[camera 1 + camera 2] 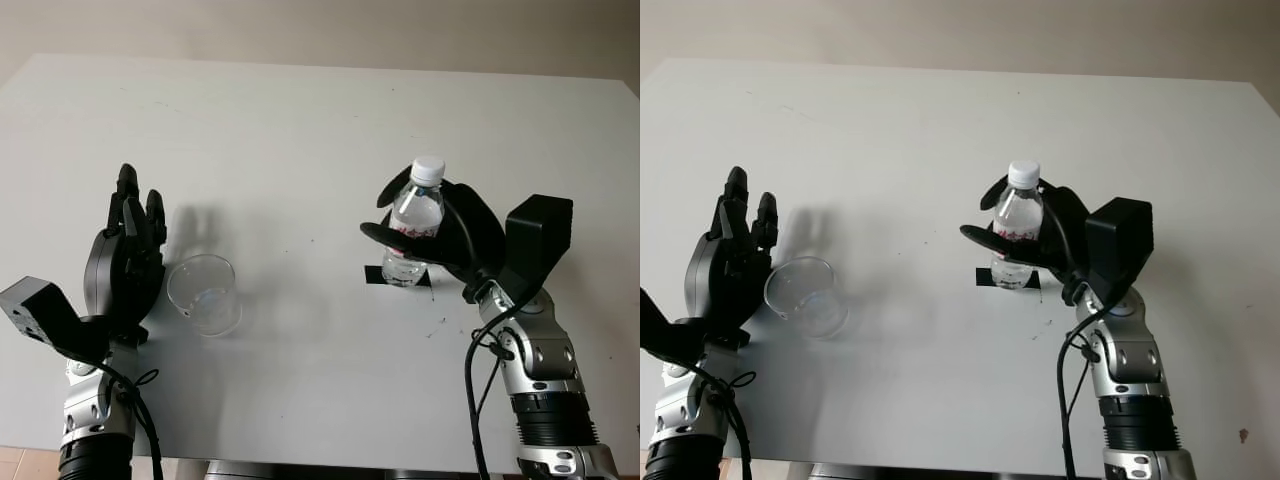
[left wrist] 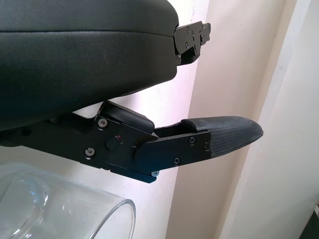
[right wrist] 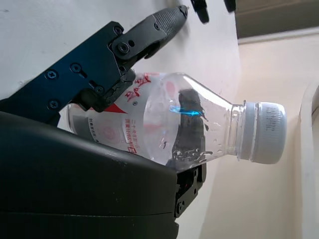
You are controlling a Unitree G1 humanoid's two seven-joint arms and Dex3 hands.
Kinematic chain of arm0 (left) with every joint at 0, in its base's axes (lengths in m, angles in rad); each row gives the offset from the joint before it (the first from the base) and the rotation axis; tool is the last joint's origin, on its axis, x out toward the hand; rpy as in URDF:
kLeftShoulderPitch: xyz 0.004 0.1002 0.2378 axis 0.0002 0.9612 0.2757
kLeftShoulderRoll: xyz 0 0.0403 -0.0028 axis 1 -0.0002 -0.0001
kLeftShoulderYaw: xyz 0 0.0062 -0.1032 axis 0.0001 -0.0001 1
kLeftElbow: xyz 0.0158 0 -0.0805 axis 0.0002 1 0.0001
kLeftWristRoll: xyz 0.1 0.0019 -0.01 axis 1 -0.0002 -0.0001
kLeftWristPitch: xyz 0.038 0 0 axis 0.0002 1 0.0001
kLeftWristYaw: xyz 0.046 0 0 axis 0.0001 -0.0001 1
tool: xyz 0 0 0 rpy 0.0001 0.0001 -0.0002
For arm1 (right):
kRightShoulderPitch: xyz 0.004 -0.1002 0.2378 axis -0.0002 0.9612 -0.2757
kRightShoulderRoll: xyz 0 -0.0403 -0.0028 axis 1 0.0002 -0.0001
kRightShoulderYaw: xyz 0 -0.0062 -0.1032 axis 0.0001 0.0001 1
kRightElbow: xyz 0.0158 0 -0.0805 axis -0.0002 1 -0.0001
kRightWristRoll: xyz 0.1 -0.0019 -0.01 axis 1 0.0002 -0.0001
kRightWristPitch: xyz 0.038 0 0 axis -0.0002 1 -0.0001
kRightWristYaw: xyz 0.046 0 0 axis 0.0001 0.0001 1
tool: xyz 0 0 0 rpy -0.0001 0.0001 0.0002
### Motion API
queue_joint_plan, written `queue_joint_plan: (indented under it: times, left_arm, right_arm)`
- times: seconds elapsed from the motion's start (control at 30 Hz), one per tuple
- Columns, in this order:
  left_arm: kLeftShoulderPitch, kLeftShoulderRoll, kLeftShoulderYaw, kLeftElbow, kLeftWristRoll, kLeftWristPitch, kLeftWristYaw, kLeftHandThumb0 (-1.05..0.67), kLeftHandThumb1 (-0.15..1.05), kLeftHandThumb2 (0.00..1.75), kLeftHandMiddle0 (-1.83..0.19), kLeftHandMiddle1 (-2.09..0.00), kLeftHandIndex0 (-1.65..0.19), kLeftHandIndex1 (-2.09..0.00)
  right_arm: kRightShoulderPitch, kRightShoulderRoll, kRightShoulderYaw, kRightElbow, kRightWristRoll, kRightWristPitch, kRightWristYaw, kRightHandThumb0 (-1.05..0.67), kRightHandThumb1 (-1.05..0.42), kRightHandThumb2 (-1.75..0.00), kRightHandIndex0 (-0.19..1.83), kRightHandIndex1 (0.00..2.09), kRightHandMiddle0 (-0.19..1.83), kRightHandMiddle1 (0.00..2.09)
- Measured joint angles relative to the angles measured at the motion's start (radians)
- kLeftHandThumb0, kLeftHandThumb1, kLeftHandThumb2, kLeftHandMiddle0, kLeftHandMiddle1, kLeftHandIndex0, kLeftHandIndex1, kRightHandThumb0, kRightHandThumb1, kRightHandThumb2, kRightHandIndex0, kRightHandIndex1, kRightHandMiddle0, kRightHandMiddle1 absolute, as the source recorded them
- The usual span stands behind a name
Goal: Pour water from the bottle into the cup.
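Left hand: the black three-finger left hand (image 1: 128,250) stands over the near left part of the white table (image 1: 300,130), palm turned toward the middle, released and holding nothing.
Cup: the clear, round glass cup (image 1: 203,293) sits on the table just beside the left hand's palm, on its inner side; the stereo views do not settle whether the two touch. In the left wrist view the cup's rim (image 2: 75,209) lies below the base of the hand's finger, with a gap between them.
Marker: a small black strip of tape (image 1: 375,276) lies flat on the table under the base of the bottle, between the right hand's fingers.
Bottle: the clear plastic water bottle (image 1: 412,225) with a white screw cap (image 1: 428,170) and a red-and-white label stands upright, cap on, well apart from the cup.
Right hand: the black three-finger right hand (image 1: 450,240) is wrapped around the bottle's lower body, one finger (image 3: 134,40) crossing the label, the palm behind it.
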Motion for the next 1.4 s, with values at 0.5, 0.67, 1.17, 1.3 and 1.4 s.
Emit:
queue_joint_plan:
  times: [0.5,0.67,1.17,1.3,1.4]
  left_arm:
    - [0.000,0.004,0.002,0.001,-0.002,0.005,-0.009,-0.82,1.05,0.58,0.19,-0.03,0.19,0.00]
    - [0.000,0.005,0.001,-0.001,0.000,0.013,-0.006,-0.82,1.05,0.59,0.19,-0.02,0.19,0.00]
    - [0.000,0.005,0.000,0.005,0.001,0.004,-0.011,-0.81,1.05,0.58,0.19,0.00,0.19,0.00]
    - [-0.001,0.005,0.000,0.008,0.008,0.003,-0.009,-0.82,1.05,0.58,0.19,-0.01,0.19,0.00]
    - [-0.001,0.005,0.000,0.010,0.009,0.001,-0.009,-0.82,1.05,0.58,0.19,-0.01,0.19,0.00]
  right_arm:
    - [0.030,-0.046,-0.011,0.054,0.017,-0.091,0.111,-0.78,-0.90,-0.05,-0.19,0.00,-0.19,0.01]
    - [0.034,-0.046,-0.021,0.054,0.007,-0.119,0.093,-0.87,-0.90,-0.05,-0.19,0.00,-0.19,0.00]
    - [0.061,-0.070,-0.039,0.115,-0.108,-0.386,-0.015,-0.94,-0.90,-0.05,-0.19,0.00,-0.19,0.00]
    - [0.106,-0.058,-0.040,0.077,-0.097,-0.418,-0.030,-0.92,-0.91,-0.06,-0.19,0.00,-0.19,0.00]
    - [0.141,-0.035,-0.040,0.054,-0.077,-0.444,-0.041,-0.92,-0.93,-0.06,-0.19,0.00,-0.19,0.00]
